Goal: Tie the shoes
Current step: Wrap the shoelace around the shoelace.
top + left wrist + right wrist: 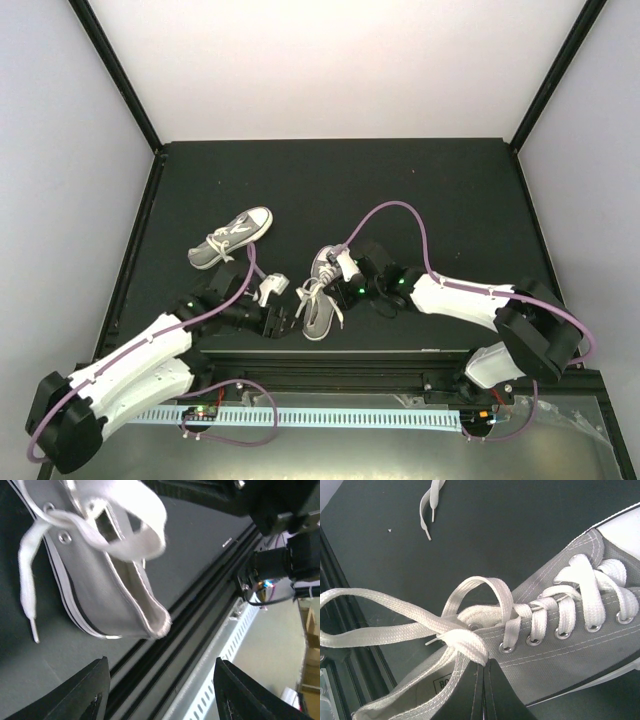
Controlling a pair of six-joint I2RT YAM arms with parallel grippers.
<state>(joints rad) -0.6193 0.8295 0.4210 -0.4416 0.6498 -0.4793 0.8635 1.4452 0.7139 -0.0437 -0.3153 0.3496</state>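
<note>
near shoe (322,300): grey, by table (430,190) front edge, laces (580,595) loosely looped | far shoe (232,240): left of centre, untied

The shoes (322,295) are grey canvas with pale stitching, white laces (580,587), a white toe cap (625,527), silver eyelets (507,648) and white soles with a thin dark stripe, against a matte black table (420,190), white arms (150,355) with black joints, and purple cables (400,208).

Looks like a robotics lab rig. Black desk (420,190) boxed in by white panels (340,60), slotted cable duct (350,418) up front.
</note>
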